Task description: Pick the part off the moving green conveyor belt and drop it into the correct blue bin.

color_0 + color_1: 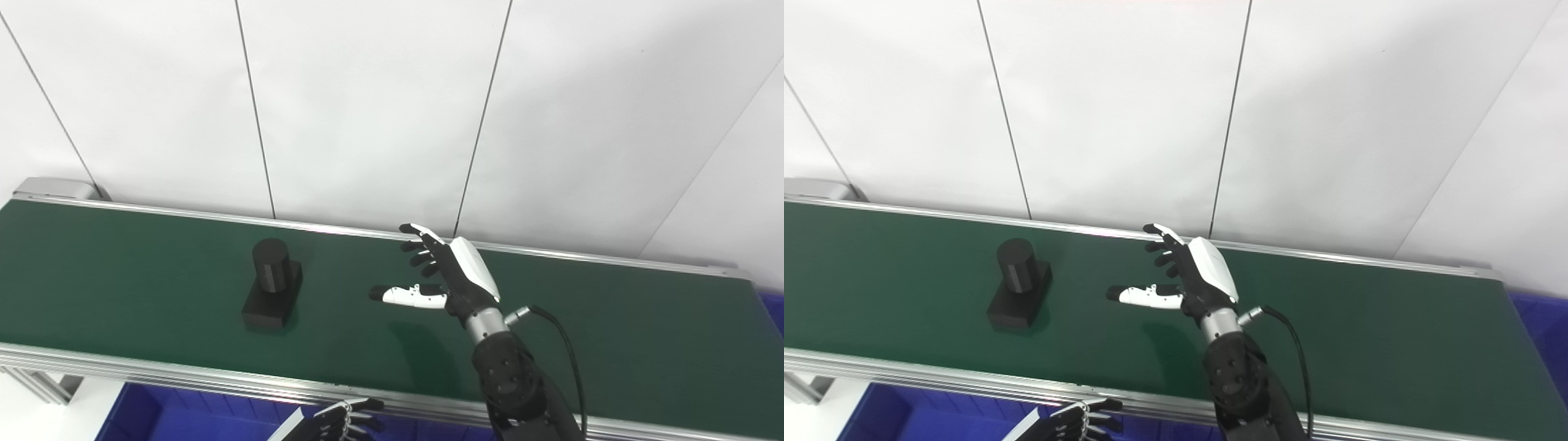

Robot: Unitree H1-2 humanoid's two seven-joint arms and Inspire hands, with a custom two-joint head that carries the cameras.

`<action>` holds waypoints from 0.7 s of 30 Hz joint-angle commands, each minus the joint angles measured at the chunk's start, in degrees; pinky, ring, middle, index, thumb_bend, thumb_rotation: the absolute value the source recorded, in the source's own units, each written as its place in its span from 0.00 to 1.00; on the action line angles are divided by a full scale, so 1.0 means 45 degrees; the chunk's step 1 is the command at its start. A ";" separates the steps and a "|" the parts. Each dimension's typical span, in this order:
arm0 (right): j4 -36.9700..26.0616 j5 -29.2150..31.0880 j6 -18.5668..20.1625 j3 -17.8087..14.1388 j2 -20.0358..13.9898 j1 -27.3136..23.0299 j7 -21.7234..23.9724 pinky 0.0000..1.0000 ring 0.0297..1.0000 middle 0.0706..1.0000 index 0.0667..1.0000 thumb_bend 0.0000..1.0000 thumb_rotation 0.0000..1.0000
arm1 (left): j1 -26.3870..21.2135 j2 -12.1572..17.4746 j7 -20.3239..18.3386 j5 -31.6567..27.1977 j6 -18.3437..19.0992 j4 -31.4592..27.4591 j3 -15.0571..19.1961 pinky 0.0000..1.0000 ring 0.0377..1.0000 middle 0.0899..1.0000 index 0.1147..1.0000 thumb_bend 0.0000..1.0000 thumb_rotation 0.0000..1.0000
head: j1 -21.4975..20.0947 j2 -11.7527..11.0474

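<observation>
Right hand (450,272), fingers spread wide, hovers mid-belt (153,257), bare green separating it from the part (272,285).

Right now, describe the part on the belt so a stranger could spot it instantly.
Find the long green conveyor belt running along the white wall. On its left half sits the black part, left of the open right robot hand. It is the only object on the belt: a flat block with an upright cylinder on top.

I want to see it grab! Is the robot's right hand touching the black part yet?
Apart. In the left eye view, bare green belt shows between the right hand and the black part.
</observation>
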 commanded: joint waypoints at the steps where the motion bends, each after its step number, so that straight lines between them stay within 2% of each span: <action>1: -0.0059 -0.0176 0.0121 0.0124 0.0320 -0.0715 -0.0093 0.60 0.67 0.75 0.86 0.85 0.51 | 0.0011 0.0091 -0.0064 0.0113 -0.0439 -0.0396 0.0035 0.60 0.65 0.73 0.80 0.98 0.24 | 0.0013 0.0004; 8: 0.0812 -0.0171 -0.0049 0.0477 0.0479 -0.1265 -0.0207 0.59 0.67 0.75 0.86 0.84 0.52 | 0.0016 0.0326 0.0347 0.0578 -0.0439 -0.0652 -0.0306 0.65 0.68 0.74 0.79 0.98 0.24 | 0.0120 0.0075; 14: 0.1627 -0.0100 -0.0280 0.0725 0.0724 -0.1697 -0.0275 0.65 0.78 0.85 0.89 0.86 0.54 | -0.0017 0.0484 0.0278 0.0457 -0.0439 -0.0720 -0.0551 0.57 0.65 0.74 0.80 0.98 0.23 | 0.0096 0.0126; 21: 0.2400 -0.0088 -0.0274 0.0944 0.1036 -0.2119 -0.0370 0.67 0.81 0.88 0.91 0.87 0.53 | -0.0019 0.0490 0.0090 0.0257 -0.0439 -0.0762 -0.0661 0.57 0.64 0.73 0.80 0.98 0.20 | 0.0118 0.0184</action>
